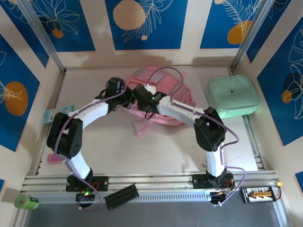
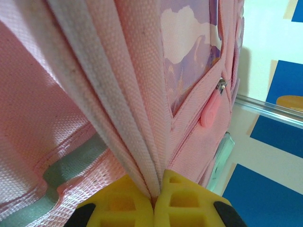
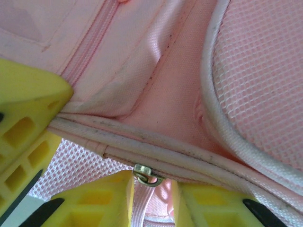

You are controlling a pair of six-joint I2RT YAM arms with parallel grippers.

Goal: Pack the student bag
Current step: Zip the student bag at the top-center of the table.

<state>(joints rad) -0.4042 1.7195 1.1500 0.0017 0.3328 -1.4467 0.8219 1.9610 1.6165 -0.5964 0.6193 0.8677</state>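
student bag (image 1: 165, 82): pink, far middle of the tabletop (image 1: 142, 151)
mint-green case (image 1: 233, 96): far right corner, apart from it
left arm (image 1: 90, 111), right arm (image 1: 182, 111): tips meeting over the bag

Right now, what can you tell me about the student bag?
The student bag is pink woven fabric with white piping, a mesh panel, greyish patches and a zip pocket with a pink pull. It lies slumped at the far middle of the table. The left fingers pinch a fold of it; the right fingers flank its metal zip slider.
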